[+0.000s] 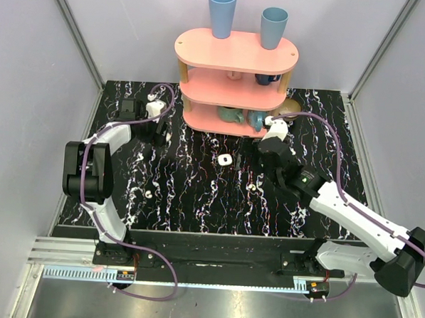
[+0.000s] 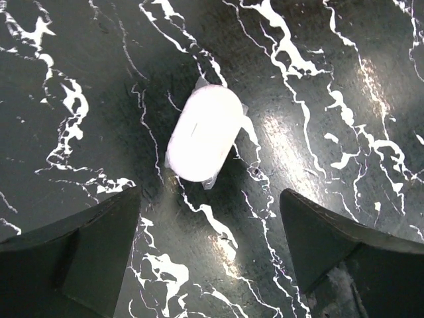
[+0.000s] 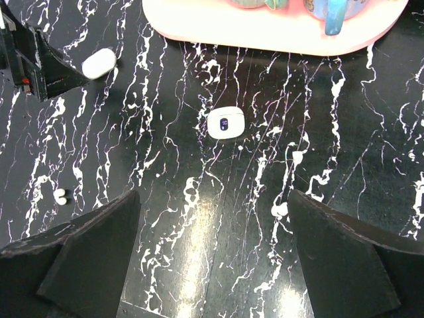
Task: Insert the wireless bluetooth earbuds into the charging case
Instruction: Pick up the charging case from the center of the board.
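1. The charging case (image 2: 202, 136), a closed, glossy white oval, lies on the black marbled bench (image 2: 344, 79) at mid-frame in the left wrist view. In the right wrist view it sits at the upper left.
2. The left tool (image 2: 209, 199) hangs over the case with its fingers spread wide. The case lies between and just above the tips in the frame, touching neither.
3. The right tool (image 3: 212, 195) is also wide open, with nothing between its fingers.
4. One small white earbud lies at the lower left of the right wrist view and the other right of centre, both well apart from the case.
5. A white rounded-square thing (image 3: 226, 122) lies mid-frame there. It has a dark blue patch, and the marking on it is too small to read.
6. A pink three-tier shelf (image 1: 235, 60) stands at top centre of the top view, with two blue cups (image 1: 221, 13) on its top tier.
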Available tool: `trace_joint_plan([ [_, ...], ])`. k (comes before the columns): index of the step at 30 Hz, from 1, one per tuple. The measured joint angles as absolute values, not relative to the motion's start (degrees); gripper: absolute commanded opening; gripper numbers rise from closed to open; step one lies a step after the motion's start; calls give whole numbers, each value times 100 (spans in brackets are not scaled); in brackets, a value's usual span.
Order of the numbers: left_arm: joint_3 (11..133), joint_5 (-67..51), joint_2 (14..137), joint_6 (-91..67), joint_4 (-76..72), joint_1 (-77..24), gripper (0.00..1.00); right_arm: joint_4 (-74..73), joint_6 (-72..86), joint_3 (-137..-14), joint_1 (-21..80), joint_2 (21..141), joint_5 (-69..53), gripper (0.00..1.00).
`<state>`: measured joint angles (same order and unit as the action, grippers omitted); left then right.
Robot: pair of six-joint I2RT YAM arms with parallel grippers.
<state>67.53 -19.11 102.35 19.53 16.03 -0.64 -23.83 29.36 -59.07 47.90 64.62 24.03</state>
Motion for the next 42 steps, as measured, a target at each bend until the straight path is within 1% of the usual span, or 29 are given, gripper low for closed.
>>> trace_joint_plan([
  [1,6820,-1949,10294,2045,1702,-64,88,-2383,2936,-5922,4786,6510,2377,100],
  [8,7336,-2333,10678,2578,2235,-54,87,-2386,2939,-5970,4759,6685,2248,100],
  [11,7723,-2491,10897,2781,2475,-45,85,-2383,2939,-5990,4755,6713,2182,100],
  [17,8600,-2663,11347,3249,3135,19,84,-2388,2939,-6023,4740,6729,2143,100],
  [20,8879,-2670,11515,3465,3509,75,83,-2383,2939,-6073,4720,6768,2134,100],
  [31,8960,-2720,11802,3726,4062,75,82,-2386,2939,-6152,4674,6952,2086,100],
  [37,9032,-2652,11970,3728,4132,49,78,-2386,2939,-6160,4665,6958,2018,100],
  [42,9087,-2571,12051,3728,4128,40,77,-2386,2939,-6163,4639,7006,1992,100],
])
